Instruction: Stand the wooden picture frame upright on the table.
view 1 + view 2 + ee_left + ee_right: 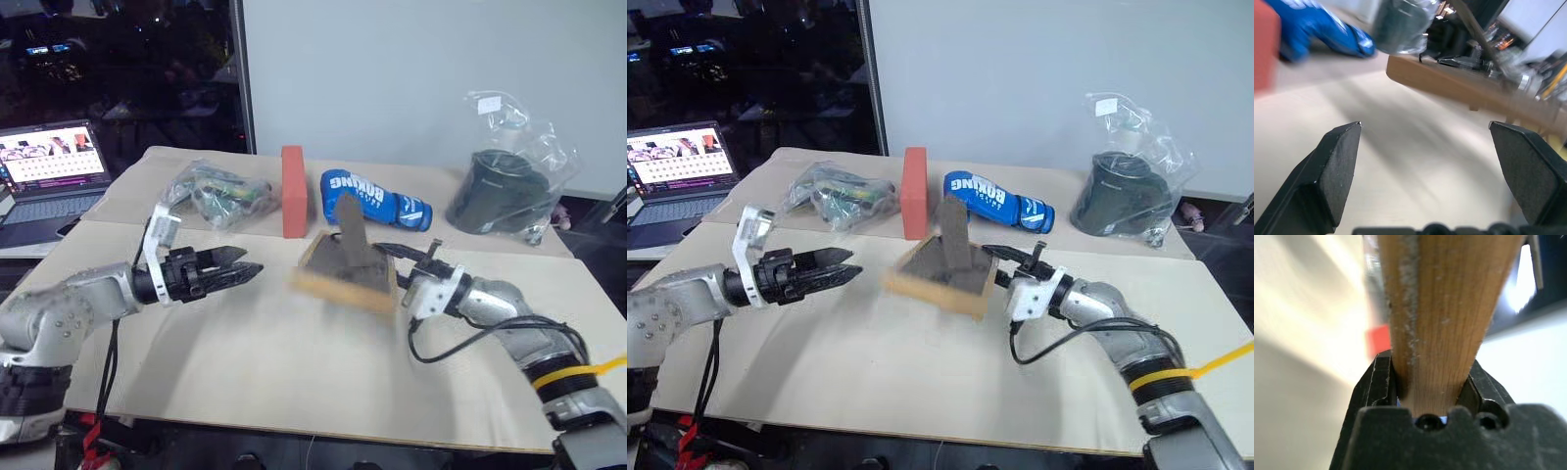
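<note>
We see the wooden picture frame [345, 272] near the middle of the table [294, 372], dark back up, its fold-out stand [351, 227] raised. Our right gripper [411, 266] is clamped on the frame's right edge, the wood wedged between both fingers in the right wrist view. Our left gripper [240, 266] hovers just left of the frame with its fingers [1334, 161] spread wide, holding nothing. Toward the far edge stand a red-orange block [293, 192] and a blue boxing glove [374, 199]; bagged items [217, 192] lie further left, and a bagged dark container [502, 191] sits near the far right corner.
</note>
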